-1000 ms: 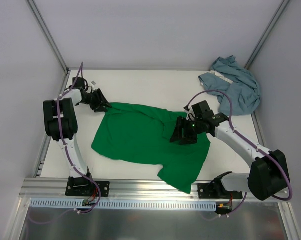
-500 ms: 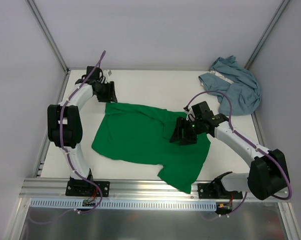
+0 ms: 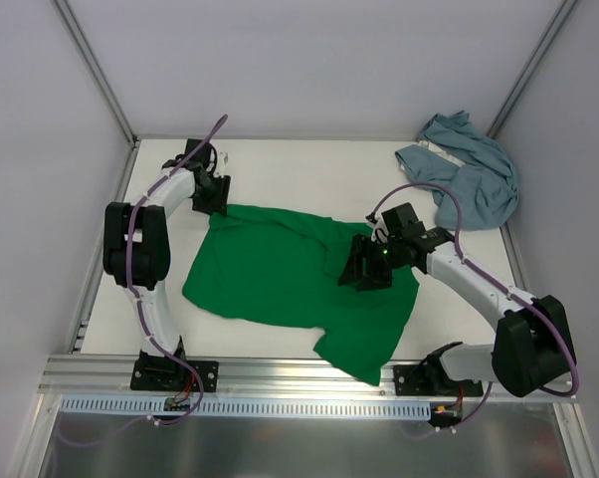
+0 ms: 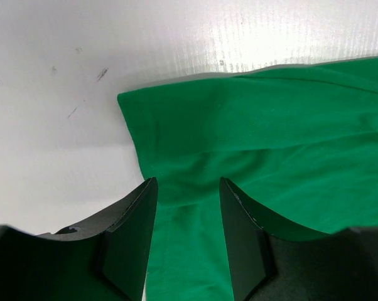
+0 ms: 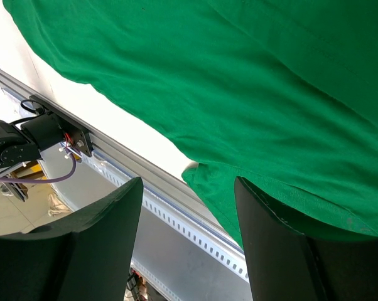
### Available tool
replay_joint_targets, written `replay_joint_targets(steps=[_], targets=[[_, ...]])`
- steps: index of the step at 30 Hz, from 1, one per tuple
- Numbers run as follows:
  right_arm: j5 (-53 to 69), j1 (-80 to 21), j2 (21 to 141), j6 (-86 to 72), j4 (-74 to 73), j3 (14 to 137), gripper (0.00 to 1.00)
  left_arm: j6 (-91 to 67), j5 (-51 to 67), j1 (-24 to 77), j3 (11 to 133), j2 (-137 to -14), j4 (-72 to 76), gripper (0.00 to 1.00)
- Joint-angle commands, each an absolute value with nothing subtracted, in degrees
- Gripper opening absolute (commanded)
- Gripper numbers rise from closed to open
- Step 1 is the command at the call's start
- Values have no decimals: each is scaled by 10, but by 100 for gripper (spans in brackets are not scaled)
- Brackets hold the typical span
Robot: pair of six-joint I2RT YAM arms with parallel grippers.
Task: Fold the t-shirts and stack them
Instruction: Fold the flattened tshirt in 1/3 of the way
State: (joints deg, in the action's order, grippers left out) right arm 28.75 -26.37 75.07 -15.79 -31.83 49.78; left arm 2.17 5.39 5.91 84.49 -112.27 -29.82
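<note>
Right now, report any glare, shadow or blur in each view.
Left wrist: glare washes out the table beyond the green t-shirt, which is sharp; the left gripper shows only as dark, featureless shapes. Right wrist: the bare table strip is blown out white, and the right gripper looks dark and soft-edged. Top external: even light, faint shadows only, with the blue-grey t-shirt clear.

A plain bright green t-shirt [image 3: 285, 274] lies spread almost flat and lightly wrinkled. One sleeve trails toward the near edge. Its far-left corner, a bottom hem corner, sits just under and ahead of the left gripper [image 3: 212, 199], whose fingers are parted. The shirt's right side lies beneath the right gripper [image 3: 367, 269], also parted. A dusty blue-grey t-shirt [image 3: 469, 179] with paler trim lies in a crumpled heap, well beyond the right gripper and to its right, apart from the green one.
</note>
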Motion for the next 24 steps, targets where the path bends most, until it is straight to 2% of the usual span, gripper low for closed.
replay_joint_targets(steps=[1,24], targets=[[300,-259,753,-149,-310,494,64,32,23,59,845,-1122,-298,45],[306,-245,757,-134,-325,497,64,29,10,66,853,-1158,-259,44]])
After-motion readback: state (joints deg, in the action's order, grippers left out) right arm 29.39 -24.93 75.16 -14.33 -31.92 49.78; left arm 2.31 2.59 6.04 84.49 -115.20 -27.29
